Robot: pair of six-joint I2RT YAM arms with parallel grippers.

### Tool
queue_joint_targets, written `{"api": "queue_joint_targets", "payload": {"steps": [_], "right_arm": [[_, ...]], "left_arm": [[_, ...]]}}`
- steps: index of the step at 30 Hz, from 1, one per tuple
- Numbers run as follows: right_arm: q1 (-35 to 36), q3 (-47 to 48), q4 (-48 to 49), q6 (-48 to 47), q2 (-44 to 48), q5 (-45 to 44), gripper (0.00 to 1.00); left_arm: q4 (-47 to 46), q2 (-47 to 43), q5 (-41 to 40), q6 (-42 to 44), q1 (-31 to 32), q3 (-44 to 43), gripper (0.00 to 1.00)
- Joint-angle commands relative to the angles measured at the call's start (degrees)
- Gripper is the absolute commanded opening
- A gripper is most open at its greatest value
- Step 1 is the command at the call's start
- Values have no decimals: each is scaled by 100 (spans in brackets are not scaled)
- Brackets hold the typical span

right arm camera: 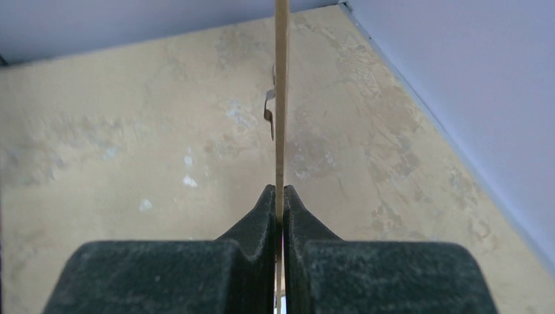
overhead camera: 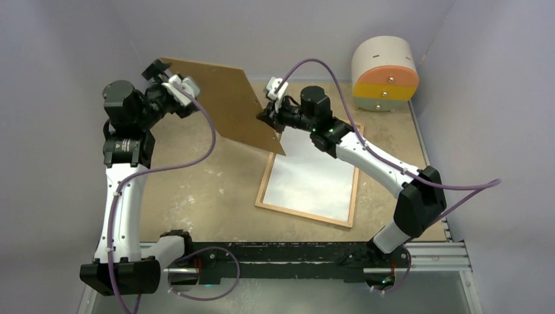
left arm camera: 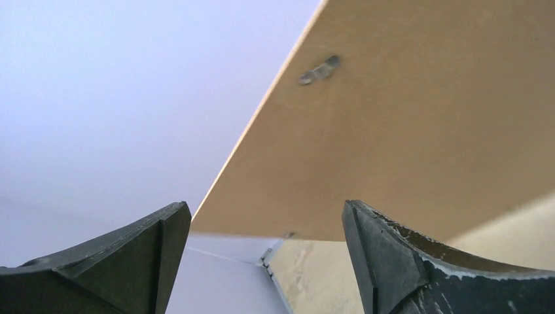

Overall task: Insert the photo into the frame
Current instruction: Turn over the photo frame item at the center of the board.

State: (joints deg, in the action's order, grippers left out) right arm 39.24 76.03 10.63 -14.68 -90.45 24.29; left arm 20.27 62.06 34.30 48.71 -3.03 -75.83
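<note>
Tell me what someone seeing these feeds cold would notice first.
The big brown board stands out first: it is tilted in the air over the back of the table, the right claw is pinched on its edge, and the left claw is open at its far left corner. Below it the frame lies flat with the photo inside, white side up. A round-topped chest with orange, yellow and green drawers sits in the back right corner.

Light soft, even, cool; we note a lavender cast on the walls behind the brown panel [overhead camera: 222, 98]. Below the panel the photo [overhead camera: 314, 173] reads near-white, detail washed out. Left gripper [left arm camera: 265, 261], close under the panel, dark and slightly soft. Shadows faint, soft-edged.
</note>
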Motion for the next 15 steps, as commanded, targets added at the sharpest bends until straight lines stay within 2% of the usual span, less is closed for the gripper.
{"api": "queue_joint_targets", "payload": {"steps": [1,4,7,11,15], "right_arm": [[-215,711,652,2027,-146,-361,0],[-576,826,884,3186,-337,24,0],[-921,549,1617,4293,-410,404,0],[-1147,409,1915,5112,-553,482,0],[-1536,417,2065,6150,-735,901,0]], "left_arm": [[-2121,76,-1355,-2078,-13,-198,92],[-2405,142,-2093,-2469,-14,-235,93],[-2282,176,-2477,-2554,-18,-248,94],[-1849,225,-2663,-2549,-71,-136,95],[-1323,355,-2354,-2559,-301,-93,95]]}}
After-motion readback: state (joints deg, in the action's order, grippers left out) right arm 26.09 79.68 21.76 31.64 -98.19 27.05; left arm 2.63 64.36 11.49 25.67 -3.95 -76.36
